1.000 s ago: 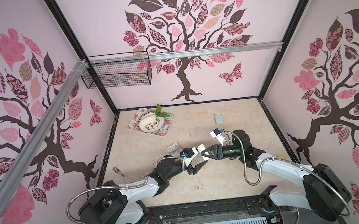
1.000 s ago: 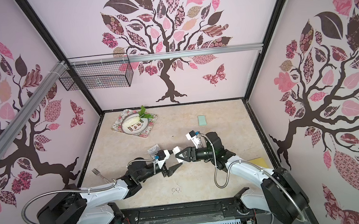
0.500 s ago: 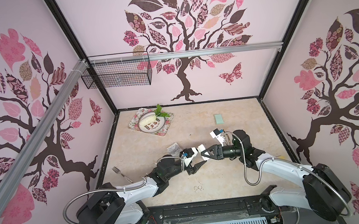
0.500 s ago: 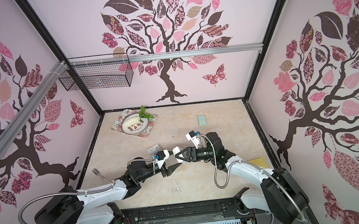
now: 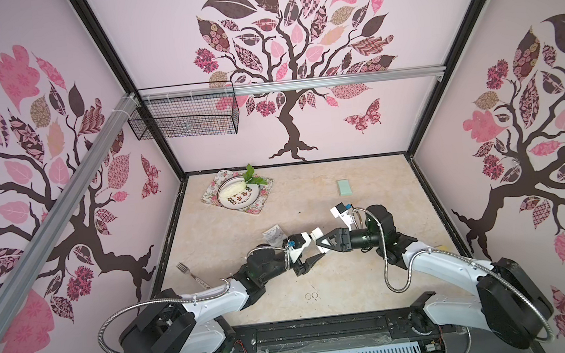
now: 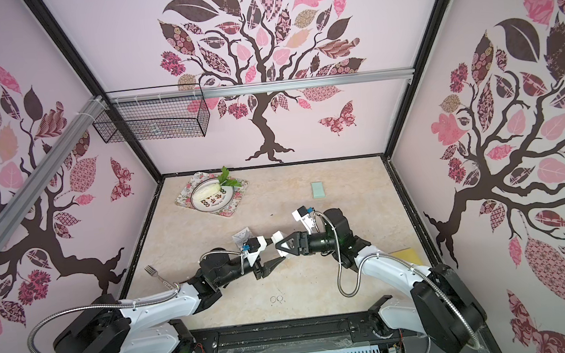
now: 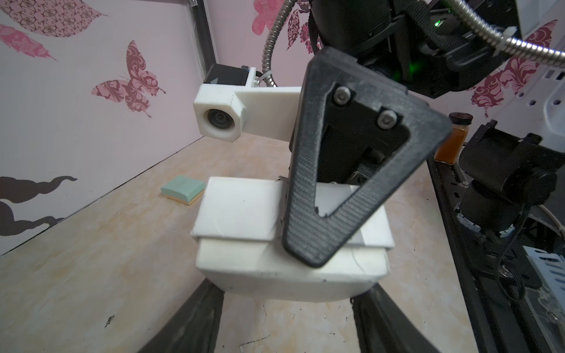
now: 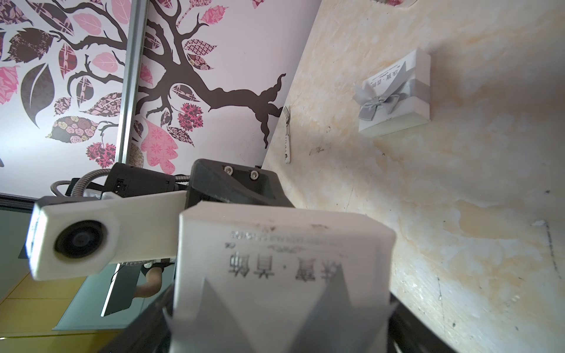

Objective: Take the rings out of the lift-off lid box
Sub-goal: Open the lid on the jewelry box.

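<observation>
A small white lift-off lid box [image 5: 315,233] [image 6: 277,236] hangs above mid-table between both arms. In the left wrist view its lid [image 7: 238,211] sits slightly offset on the base [image 7: 275,269]. My left gripper [image 7: 290,287] [image 5: 312,256] is shut on the base, a finger at each lower corner. My right gripper [image 8: 281,305] [image 5: 321,242] is shut on the printed, ribboned lid [image 8: 284,244], one black finger [image 7: 321,214] lying across it. Two thin silvery rings [image 5: 311,296] [image 6: 277,299] lie on the table near the front edge. The box's inside is hidden.
A second white box with a grey bow [image 5: 274,234] [image 8: 394,97] stands just behind the left arm. A fork [image 5: 192,274] lies at the left, a plate on a flowered tray [image 5: 237,195] at the back left, and a green pad [image 5: 345,187] at the back right.
My left gripper's fingers have drawn in on the box base. Both arms stay in almost the same place.
</observation>
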